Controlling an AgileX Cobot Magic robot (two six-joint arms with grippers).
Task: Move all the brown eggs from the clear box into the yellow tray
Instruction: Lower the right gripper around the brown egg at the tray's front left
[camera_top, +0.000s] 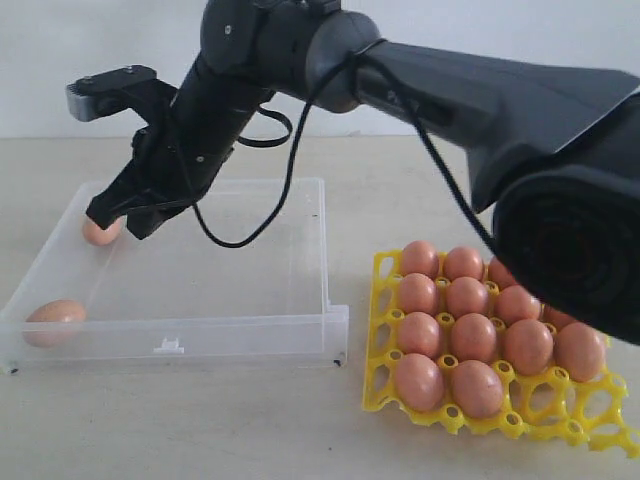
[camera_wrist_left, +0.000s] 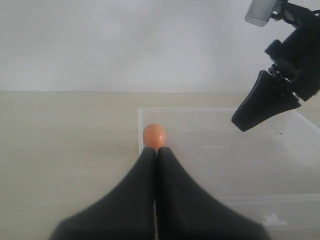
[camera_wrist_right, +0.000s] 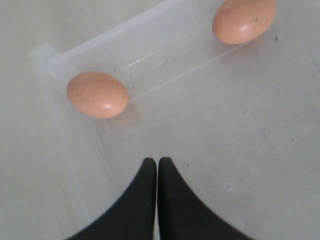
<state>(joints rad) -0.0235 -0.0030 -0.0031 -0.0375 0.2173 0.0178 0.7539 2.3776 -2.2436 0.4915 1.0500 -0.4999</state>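
Observation:
Two brown eggs remain in the clear box (camera_top: 240, 335): one (camera_top: 100, 233) at its far left corner, one (camera_top: 55, 320) at its near left corner. My right gripper (camera_top: 112, 215) has reached across and hangs over the box beside the far egg. The right wrist view shows it (camera_wrist_right: 158, 161) shut and empty above the box floor, with both eggs (camera_wrist_right: 97, 94) (camera_wrist_right: 244, 20) ahead and apart from it. My left gripper (camera_wrist_left: 156, 149) is shut on nothing outside the box, with one egg (camera_wrist_left: 153, 136) beyond its tips. The yellow tray (camera_top: 378, 330) on the right holds several eggs (camera_top: 473, 336).
The box has low transparent walls (camera_wrist_right: 100, 42) and a small tab (camera_top: 168, 347) at its front. The right arm's thick dark body (camera_top: 520, 110) spans the scene above the tray. The box and the tray rest on a beige table (camera_top: 200, 430).

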